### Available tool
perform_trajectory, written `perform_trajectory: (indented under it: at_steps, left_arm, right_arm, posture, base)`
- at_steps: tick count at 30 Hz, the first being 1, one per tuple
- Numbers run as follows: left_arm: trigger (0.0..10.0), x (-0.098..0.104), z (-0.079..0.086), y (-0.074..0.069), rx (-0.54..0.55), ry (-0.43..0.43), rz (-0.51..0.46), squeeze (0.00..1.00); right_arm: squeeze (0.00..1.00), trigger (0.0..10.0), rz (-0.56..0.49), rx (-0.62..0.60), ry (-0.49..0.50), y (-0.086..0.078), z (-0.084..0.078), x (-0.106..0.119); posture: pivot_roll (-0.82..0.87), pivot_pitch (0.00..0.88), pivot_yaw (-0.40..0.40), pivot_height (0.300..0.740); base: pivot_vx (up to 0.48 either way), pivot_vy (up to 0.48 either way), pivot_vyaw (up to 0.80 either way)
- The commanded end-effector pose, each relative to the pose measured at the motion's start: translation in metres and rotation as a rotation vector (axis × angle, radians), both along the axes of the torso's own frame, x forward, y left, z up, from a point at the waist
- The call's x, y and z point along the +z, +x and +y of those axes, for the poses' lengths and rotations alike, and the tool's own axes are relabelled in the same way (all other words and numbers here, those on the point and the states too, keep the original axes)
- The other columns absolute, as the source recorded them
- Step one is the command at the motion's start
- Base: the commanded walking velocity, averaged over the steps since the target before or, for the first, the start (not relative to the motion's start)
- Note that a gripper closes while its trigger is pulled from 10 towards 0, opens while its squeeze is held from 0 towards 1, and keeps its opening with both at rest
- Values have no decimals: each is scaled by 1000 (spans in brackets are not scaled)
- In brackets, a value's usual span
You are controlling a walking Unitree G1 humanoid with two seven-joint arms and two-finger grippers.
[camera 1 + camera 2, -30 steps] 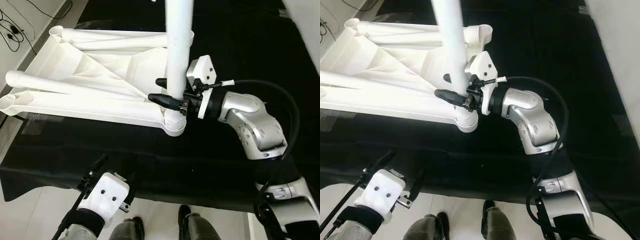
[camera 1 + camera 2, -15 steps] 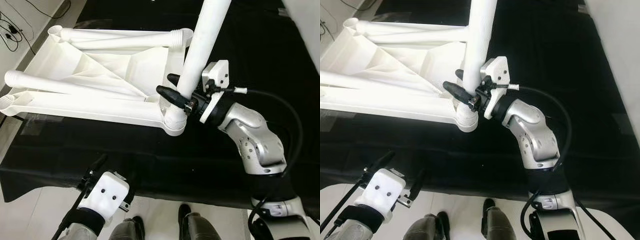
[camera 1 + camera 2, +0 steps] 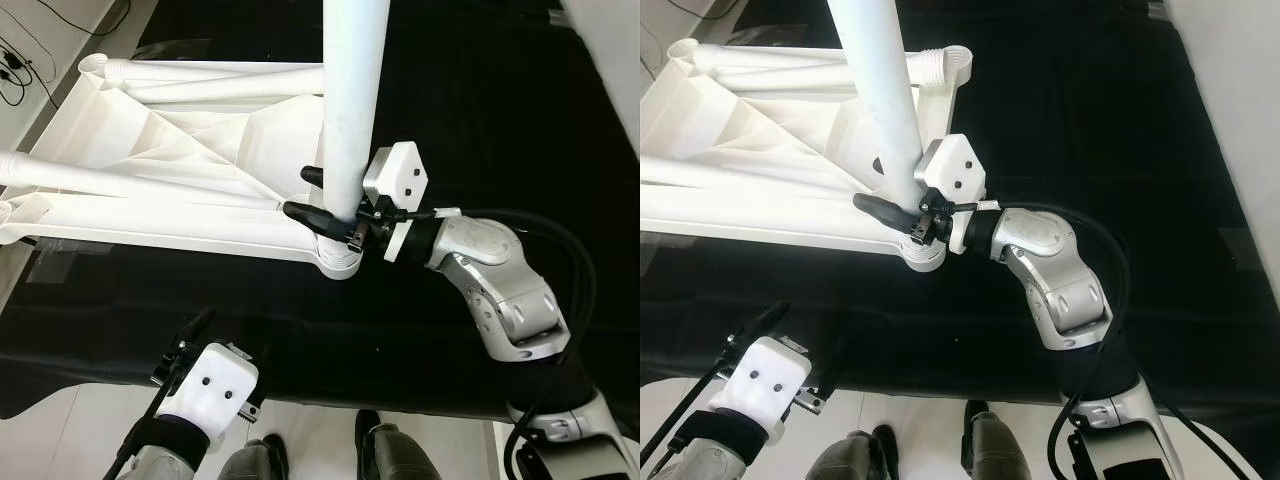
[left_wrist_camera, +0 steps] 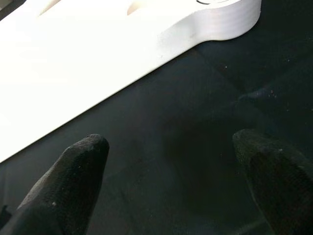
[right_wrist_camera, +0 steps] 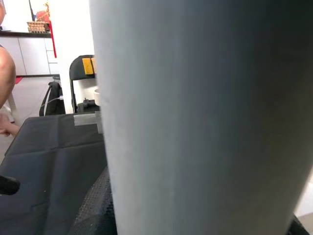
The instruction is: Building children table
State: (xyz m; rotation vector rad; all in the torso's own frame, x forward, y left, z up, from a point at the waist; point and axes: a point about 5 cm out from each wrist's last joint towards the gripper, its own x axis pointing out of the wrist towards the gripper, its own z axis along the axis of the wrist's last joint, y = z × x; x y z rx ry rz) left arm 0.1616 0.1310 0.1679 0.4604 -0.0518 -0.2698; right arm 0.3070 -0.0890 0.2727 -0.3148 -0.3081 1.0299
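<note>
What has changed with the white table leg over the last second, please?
The right hand, shut on the white plastic tube leg, tipped it to the robot's right half a second ago and has swung it back upright on the corner socket of the upturned white tabletop. The left hand stayed open and idle.

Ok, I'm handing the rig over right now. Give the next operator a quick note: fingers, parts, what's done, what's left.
Right gripper: fingers shut on the white table leg, just above the near corner socket of the upturned white table top. The leg stands about upright with its foot in the socket.
Left gripper: fingers open, holding nothing, low by the near edge of the black mat.
Other legs lie across the table top.
Done: the leg is stood in its socket. Whether it is fully seated, I cannot tell.
Left: seat it, then probably fit the other legs.
</note>
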Motion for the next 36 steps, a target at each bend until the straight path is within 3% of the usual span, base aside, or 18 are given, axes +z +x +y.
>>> perform_trajectory:
  at_steps: [1,10,22,23,24,25,27,28,29,31,36]
  left_arm:
    - [10000,-8,2,-1,6,14,39,0]
    - [10000,-8,2,0,10,14,37,0]
    - [10000,-8,2,1,12,15,35,0]
    - [10000,-8,2,1,12,15,35,0]
    - [10000,-8,2,1,12,16,35,0]
    - [10000,-8,2,1,12,16,35,0]
    - [10000,-9,3,0,12,17,36,0]
    - [10000,-8,3,0,13,18,36,0]
    - [10000,-8,3,1,14,18,36,0]
    - [10000,-8,4,1,15,20,36,0]
    - [10000,-10,5,5,9,30,36,0]
  right_arm:
    - [0,10000,129,-56,-68,7,-5,-27]
    - [0,10000,184,-102,-139,11,-7,-35]
    - [0,10000,253,-217,-101,12,-8,-45]
    - [0,10000,264,-251,-82,12,-10,-47]
    - [0,10000,264,-379,-29,13,-15,-50]
    - [0,10000,264,-379,-29,13,-15,-50]
    - [0,10000,231,-854,152,10,-44,-56]
    - [0,10000,193,-913,163,-5,-43,-61]
    - [0,10000,198,-909,162,-17,-37,-66]
    - [0,10000,220,-870,157,-25,-28,-70]
    - [0,10000,166,-844,151,-23,-18,-66]
  posture:
    - [68,338,43,740]
    - [65,344,41,740]
    - [63,348,38,740]
    - [63,349,39,740]
    - [65,348,34,740]
    - [65,348,34,740]
    - [63,344,30,740]
    - [67,338,33,740]
    - [66,342,39,740]
    - [57,345,47,740]
    - [68,330,56,740]
  base:
    - [0,0,0]
    - [0,0,0]
    - [0,0,0]
    - [0,0,0]
    - [0,0,0]
    - [0,0,0]
    - [0,0,0]
    - [0,0,0]
    - [0,0,0]
    - [0,0,0]
    - [0,0,0]
